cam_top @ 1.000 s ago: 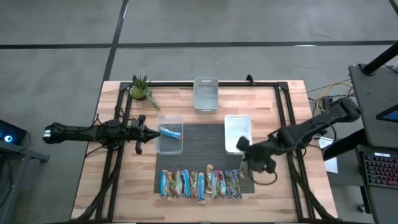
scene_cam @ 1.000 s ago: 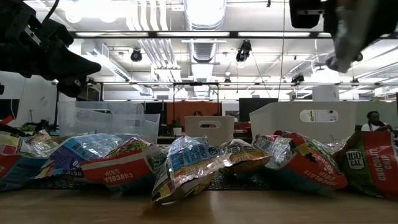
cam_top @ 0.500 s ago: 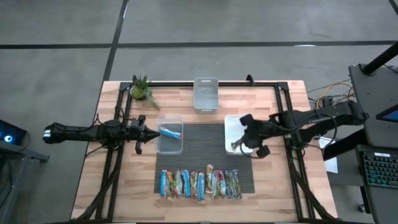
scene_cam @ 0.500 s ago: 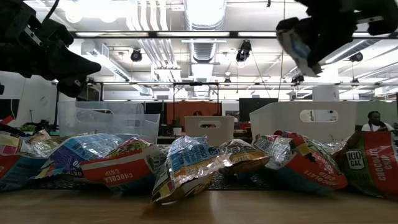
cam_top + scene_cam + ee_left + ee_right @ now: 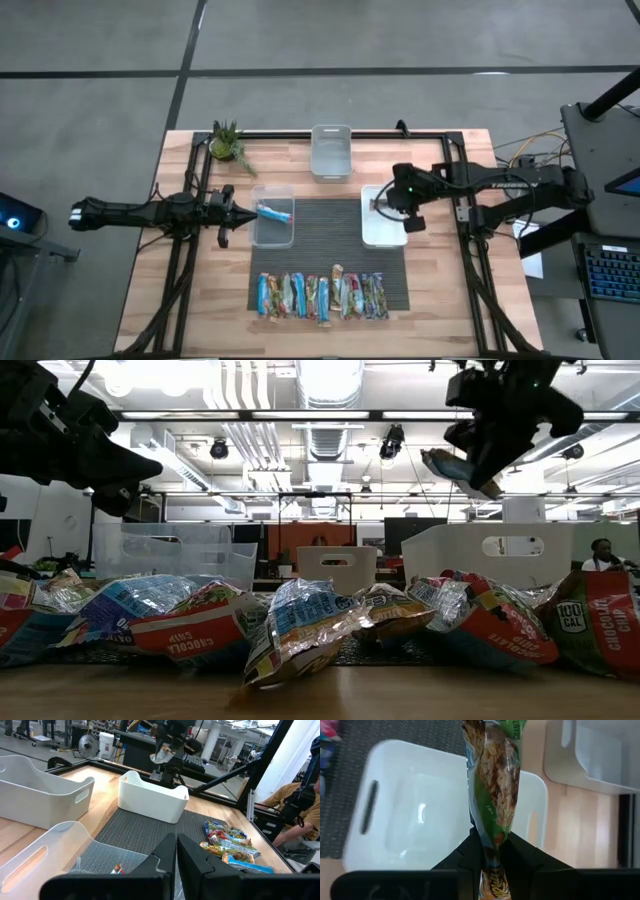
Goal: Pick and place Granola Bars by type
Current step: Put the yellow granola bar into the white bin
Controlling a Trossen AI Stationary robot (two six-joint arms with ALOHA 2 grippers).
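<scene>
I am swinging the right gripper [image 5: 383, 203] away from the row of granola bars [image 5: 322, 296] at the near edge of the mat and it is now hanging over the white bin [image 5: 368, 236], where a second ago it was still down beside the row's right end. It is pinching a green-wrapped bar [image 5: 492, 780] by one end, the bar dangling above the bin's floor, so I judge this bar is about to be dropped and one more type is getting its place. The left gripper [image 5: 176, 851] is staying put beside the clear bin [image 5: 273, 238], fingers pressed together and carrying nothing; a blue bar [image 5: 275, 211] is lying in that bin. I cannot read the held bar's label, and from above the gripper is hiding most of it. The third bin [image 5: 331, 165] at the far edge looks bare.
</scene>
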